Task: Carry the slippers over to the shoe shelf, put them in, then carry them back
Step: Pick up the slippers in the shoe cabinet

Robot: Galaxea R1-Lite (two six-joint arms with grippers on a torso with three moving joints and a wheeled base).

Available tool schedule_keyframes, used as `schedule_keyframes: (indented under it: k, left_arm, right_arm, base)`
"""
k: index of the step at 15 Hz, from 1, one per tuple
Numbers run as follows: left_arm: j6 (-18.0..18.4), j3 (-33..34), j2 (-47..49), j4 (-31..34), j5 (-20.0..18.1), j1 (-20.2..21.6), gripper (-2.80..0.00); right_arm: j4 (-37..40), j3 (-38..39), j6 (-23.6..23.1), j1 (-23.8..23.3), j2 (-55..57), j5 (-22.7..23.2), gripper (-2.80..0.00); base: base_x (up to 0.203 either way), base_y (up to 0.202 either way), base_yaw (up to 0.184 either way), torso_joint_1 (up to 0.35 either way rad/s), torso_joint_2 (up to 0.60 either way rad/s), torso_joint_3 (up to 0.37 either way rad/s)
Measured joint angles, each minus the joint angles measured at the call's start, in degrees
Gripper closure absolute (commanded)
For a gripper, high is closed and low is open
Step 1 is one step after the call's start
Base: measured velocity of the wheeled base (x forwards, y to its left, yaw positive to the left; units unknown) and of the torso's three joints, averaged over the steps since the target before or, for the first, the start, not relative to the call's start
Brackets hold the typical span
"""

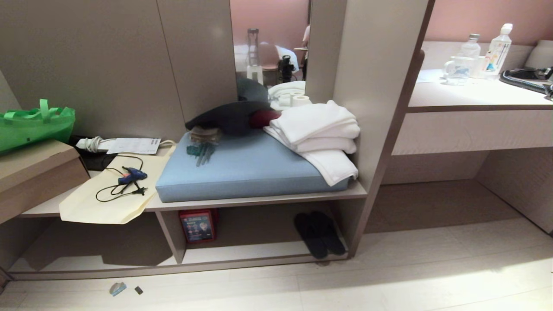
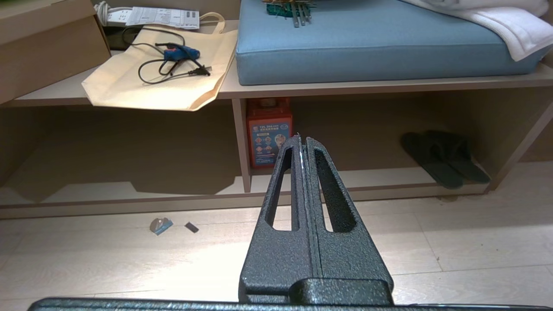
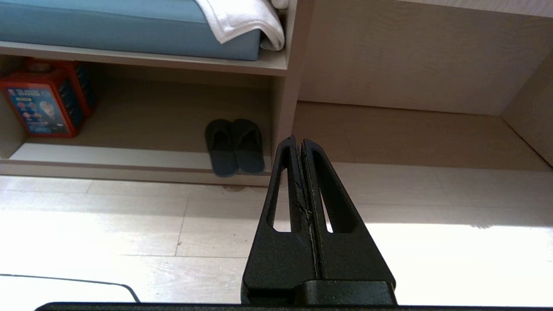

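The dark grey slippers (image 1: 320, 234) lie side by side on the pale bottom board of the shoe shelf (image 1: 259, 252), at its right end beside the upright panel, heels toward the floor. The left wrist view has the slippers (image 2: 445, 159) far off to one side; the right wrist view has the slippers (image 3: 234, 147) close ahead. My left gripper (image 2: 301, 139) is shut and empty, held out over the floor well short of the shelf. My right gripper (image 3: 298, 140) is shut and empty too, pointing at the upright panel next to the slippers. Neither arm shows in the head view.
A red box (image 1: 198, 225) stands in the cubby by the vertical divider (image 1: 170, 235). Above lie a blue cushion (image 1: 246, 170), folded white towels (image 1: 319, 134), a cream bag (image 1: 110, 194) with a blue glue gun (image 1: 131, 175). Small scraps (image 1: 117, 288) lie on the floor. A desk counter (image 1: 475, 97) carries bottles.
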State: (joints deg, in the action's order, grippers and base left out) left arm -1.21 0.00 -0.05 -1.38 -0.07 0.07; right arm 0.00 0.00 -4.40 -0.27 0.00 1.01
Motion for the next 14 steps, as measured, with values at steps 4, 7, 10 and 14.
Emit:
schedule_keyframes:
  k: [4,7,10,14]
  left_arm:
    - [0.0,0.0,0.0,0.0,0.0,0.0,0.00]
    - [0.0,0.0,0.0,0.0,0.0,0.0,0.00]
    - [0.0,0.0,0.0,0.0,0.0,0.0,0.00]
    - [0.0,0.0,0.0,0.0,0.0,0.0,0.00]
  right_arm:
    - [0.0,0.0,0.0,0.0,0.0,0.0,0.00]
    - [0.0,0.0,0.1,0.0,0.0,0.0,0.00]
    - [0.0,0.0,0.2,0.0,0.0,0.0,0.00]
    - [0.0,0.0,0.2,0.0,0.0,0.0,0.00]
  base:
    - [0.000,0.000,0.000,0.000,0.00,0.000]
    - [0.000,0.000,0.000,0.000,0.00,0.000]
    - [0.000,0.000,0.000,0.000,0.00,0.000]
    - [0.000,0.000,0.000,0.000,0.00,0.000]
